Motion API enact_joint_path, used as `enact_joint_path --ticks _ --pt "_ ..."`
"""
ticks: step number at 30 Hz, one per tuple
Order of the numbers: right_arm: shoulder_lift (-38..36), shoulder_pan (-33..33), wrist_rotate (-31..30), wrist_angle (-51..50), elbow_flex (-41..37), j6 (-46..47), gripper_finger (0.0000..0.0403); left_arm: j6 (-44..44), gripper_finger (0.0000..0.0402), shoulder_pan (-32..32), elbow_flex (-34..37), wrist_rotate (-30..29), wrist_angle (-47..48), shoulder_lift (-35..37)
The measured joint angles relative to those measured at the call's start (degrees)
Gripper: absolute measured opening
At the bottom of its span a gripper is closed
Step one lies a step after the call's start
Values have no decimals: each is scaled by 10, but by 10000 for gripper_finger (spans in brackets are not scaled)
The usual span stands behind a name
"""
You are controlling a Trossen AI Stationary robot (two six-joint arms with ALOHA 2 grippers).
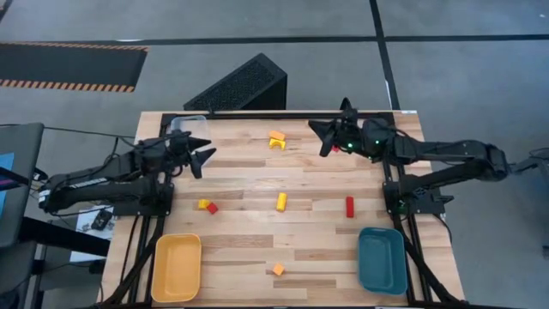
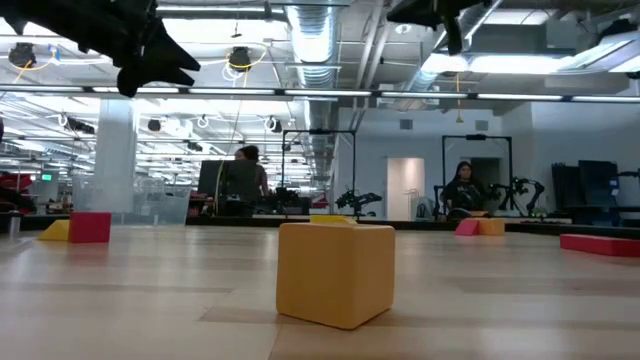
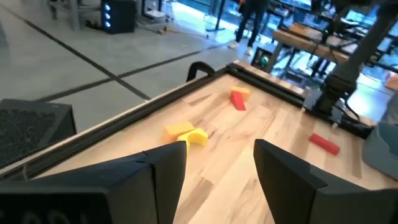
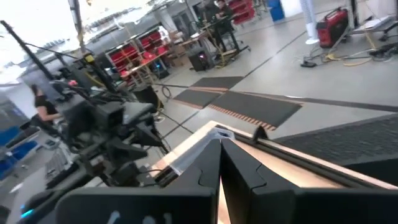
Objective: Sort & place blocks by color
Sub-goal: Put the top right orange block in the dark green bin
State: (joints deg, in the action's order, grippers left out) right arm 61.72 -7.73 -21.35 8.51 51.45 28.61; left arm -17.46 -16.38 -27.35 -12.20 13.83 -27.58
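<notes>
Near edge, trays: a yellow tray (image 1: 177,266) sits at the left front corner and a teal tray (image 1: 382,260) at the right front corner, both showing nothing inside; they look like the sorting targets, so no block has yet been sorted into either.
Near edge, block: an orange cube (image 1: 278,269) lies alone between the two trays, and it fills the foreground of the low view (image 2: 335,272).
Middle band, blocks: a yellow-and-red pair (image 1: 208,205) touch each other left of centre, a yellow bar (image 1: 281,202) stands near the centre, and a red bar (image 1: 349,206) lies to the right, just above the teal tray's side.
Far band, blocks: an orange and yellow arch cluster (image 1: 276,139) rests near the far rail, between the two arms.
Left gripper (image 1: 202,154): raised over the far-left part of the table, fingers apart with nothing between them, as its wrist view (image 3: 217,180) shows bare wood in the gap; it looks free to go for a block.
Clear tray (image 1: 188,125): at the far-left corner, just beside the left gripper.
Right gripper (image 1: 326,136): raised at the far right, fingers pressed together and carrying nothing in its wrist view (image 4: 219,177); it is on the move.
</notes>
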Motion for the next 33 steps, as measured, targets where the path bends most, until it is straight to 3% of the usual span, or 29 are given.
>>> enact_joint_path --ticks 11,17,23,33 --pt "107 95 -148 -149 120 16 38 12 183 0 0 4 -4 -3" --pt "134 82 -162 -272 190 27 39 16 183 0 0 5 -11 -3" --pt "135 10 -155 -444 241 18 92 8 183 0 0 -30 -43 -3" --pt "158 -218 24 -692 255 15 249 -12 183 0 0 -46 -158 -51"
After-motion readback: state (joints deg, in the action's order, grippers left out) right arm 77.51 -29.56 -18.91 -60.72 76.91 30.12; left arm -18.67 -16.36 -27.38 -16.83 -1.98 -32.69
